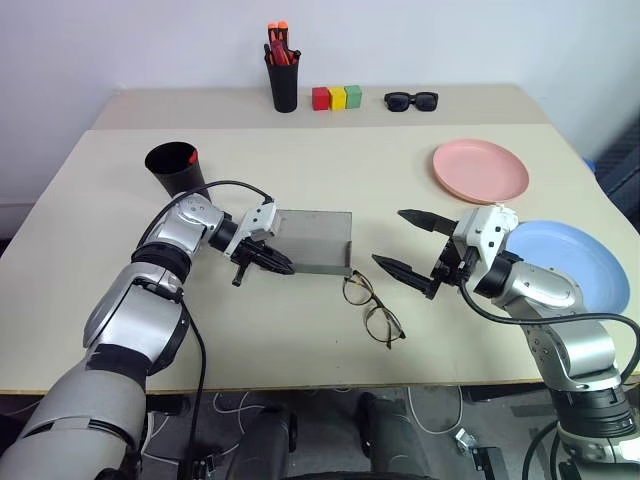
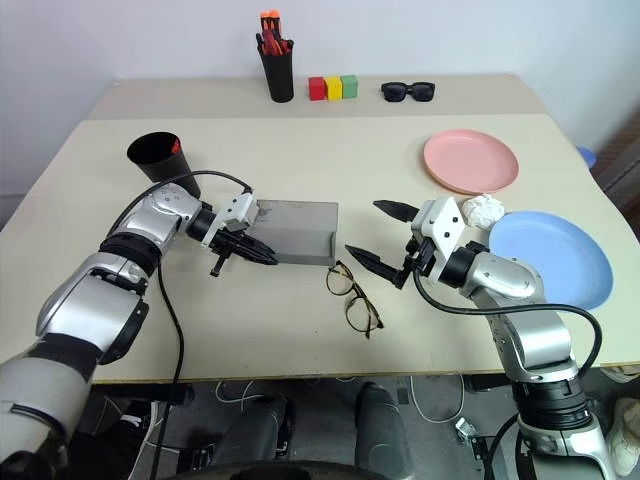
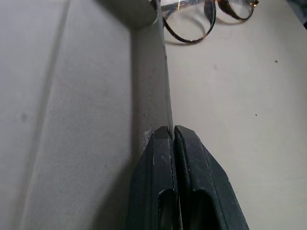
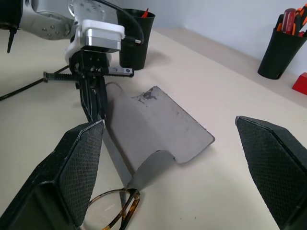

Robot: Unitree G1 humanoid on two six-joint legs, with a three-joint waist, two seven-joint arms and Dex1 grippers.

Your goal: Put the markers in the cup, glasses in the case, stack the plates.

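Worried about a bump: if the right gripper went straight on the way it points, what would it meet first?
Most likely the open grey case, dead ahead between the right gripper's open fingers. The glasses lie lower and nearer, probably under its line; depth is uncertain.

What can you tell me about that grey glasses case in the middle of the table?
The grey glasses case lies open on the beige table, a hinged shell with rounded corners and a matte, slightly scuffed lining. The left tool is shut on the thin edge of one flap. The wire-frame glasses lie unfolded just beside its near corner, outside it. The black cup stands apart on the left. Nothing lies inside the case.
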